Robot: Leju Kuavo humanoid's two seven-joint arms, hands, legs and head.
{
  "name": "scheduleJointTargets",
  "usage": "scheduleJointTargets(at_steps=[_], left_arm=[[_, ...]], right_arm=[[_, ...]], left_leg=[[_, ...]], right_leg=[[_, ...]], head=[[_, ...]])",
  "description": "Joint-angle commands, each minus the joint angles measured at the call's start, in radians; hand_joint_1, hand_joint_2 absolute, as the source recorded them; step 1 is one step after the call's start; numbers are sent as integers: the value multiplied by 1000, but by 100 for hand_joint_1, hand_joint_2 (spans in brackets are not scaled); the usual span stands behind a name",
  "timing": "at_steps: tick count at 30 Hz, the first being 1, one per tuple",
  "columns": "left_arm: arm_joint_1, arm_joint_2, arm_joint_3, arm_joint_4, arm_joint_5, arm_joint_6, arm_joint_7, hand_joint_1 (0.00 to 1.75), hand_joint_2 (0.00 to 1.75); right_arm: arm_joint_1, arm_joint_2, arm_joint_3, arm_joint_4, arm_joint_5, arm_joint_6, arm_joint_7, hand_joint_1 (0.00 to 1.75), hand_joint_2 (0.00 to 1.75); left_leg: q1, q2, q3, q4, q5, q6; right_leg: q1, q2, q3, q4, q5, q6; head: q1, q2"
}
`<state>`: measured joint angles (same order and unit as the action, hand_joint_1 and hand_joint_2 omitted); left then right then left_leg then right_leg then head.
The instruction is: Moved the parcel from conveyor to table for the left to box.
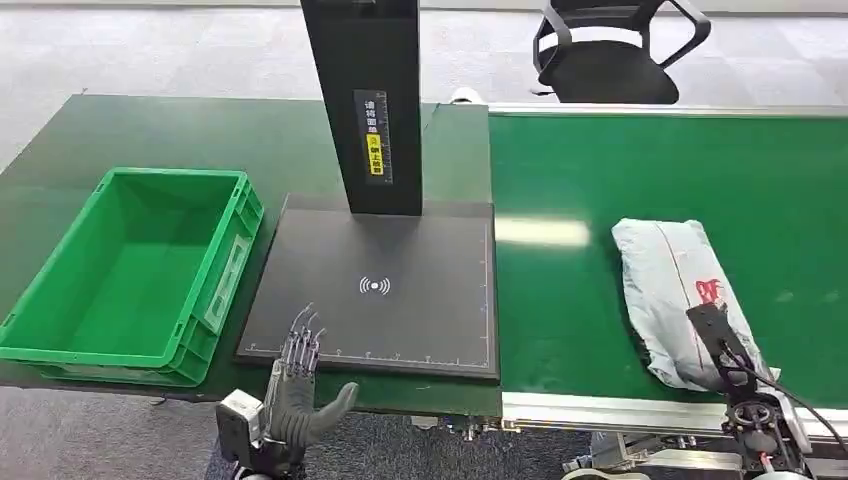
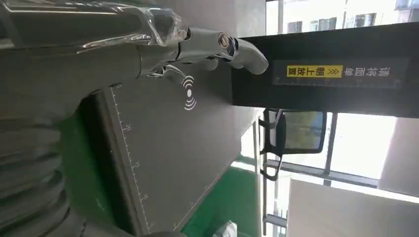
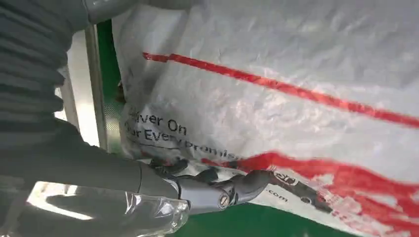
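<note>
A grey plastic parcel [image 1: 670, 275] with red print lies on the green conveyor belt [image 1: 600, 180], near its front edge. My right hand [image 1: 712, 370] grips the parcel's near end. The right wrist view has its dark fingers [image 3: 212, 190] lying along one edge of the parcel [image 3: 296, 59], with another grey part of the hand at the opposite edge. My left hand [image 1: 297, 385] hovers open, fingers spread, at the front edge of the black scanner pad [image 1: 400, 310]. It is seen over the pad [image 2: 163, 148] in the left wrist view, where the hand [image 2: 207, 47] holds nothing.
An empty green crate [image 1: 225, 275] stands on the green table [image 1: 200, 130] left of the pad. A black post [image 1: 365, 100] rises from the pad's back. An office chair [image 1: 610, 55] stands beyond the conveyor. The belt's metal rail [image 1: 600, 410] runs along the front.
</note>
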<state>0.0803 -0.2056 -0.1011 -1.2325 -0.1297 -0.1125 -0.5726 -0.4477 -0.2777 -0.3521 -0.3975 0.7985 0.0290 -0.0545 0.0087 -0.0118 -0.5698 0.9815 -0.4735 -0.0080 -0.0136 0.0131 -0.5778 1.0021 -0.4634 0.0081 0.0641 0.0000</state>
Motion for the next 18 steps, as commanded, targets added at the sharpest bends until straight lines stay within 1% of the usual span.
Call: scheduleJointTargets(at_steps=[1,7,12,13,15,16,17,18], left_arm=[[-27,-3,15,46,-1,-7,11,0,175],[-20,-4,20,38,-2,-8,13,0,175],[-19,-3,20,43,-3,-10,13,0,175],[-18,-3,20,43,-4,-12,13,0,175],[-11,-4,20,41,-5,-14,12,0,175],[-7,-4,21,39,-5,-15,11,0,175],[-2,-6,22,33,-8,-12,6,0,175],[1,-7,21,32,-9,-11,5,0,175]], right_arm=[[-25,23,87,73,57,-6,57,175,175],[-49,32,85,78,69,3,61,175,175],[-52,50,32,66,52,-37,13,175,175],[-50,55,18,59,39,-51,-3,175,175],[-51,66,-44,37,-17,-107,-82,175,175],[-56,66,-57,34,-29,-113,-97,175,175],[-60,84,-132,-2,-112,-174,-219,175,175],[-70,82,-130,-3,-111,-169,-217,175,175]], left_leg=[[1,1,2,-1,0,0],[1,2,3,-1,0,0],[1,1,4,-1,0,0],[1,2,4,-1,0,0],[1,1,3,-1,0,0],[1,2,4,-1,-1,0],[1,2,5,-2,-1,0],[0,2,3,-1,0,0]], right_leg=[[1,-1,2,-2,0,-1],[1,0,3,-2,0,-1],[1,0,4,-1,0,-1],[1,0,5,-2,0,-1],[1,0,4,-1,0,-1],[1,0,5,-2,0,-1],[1,0,5,-2,0,-1],[0,1,3,-1,0,0]], head=[[0,0],[0,0],[0,0],[0,0],[0,0],[0,0],[0,0],[0,0]])
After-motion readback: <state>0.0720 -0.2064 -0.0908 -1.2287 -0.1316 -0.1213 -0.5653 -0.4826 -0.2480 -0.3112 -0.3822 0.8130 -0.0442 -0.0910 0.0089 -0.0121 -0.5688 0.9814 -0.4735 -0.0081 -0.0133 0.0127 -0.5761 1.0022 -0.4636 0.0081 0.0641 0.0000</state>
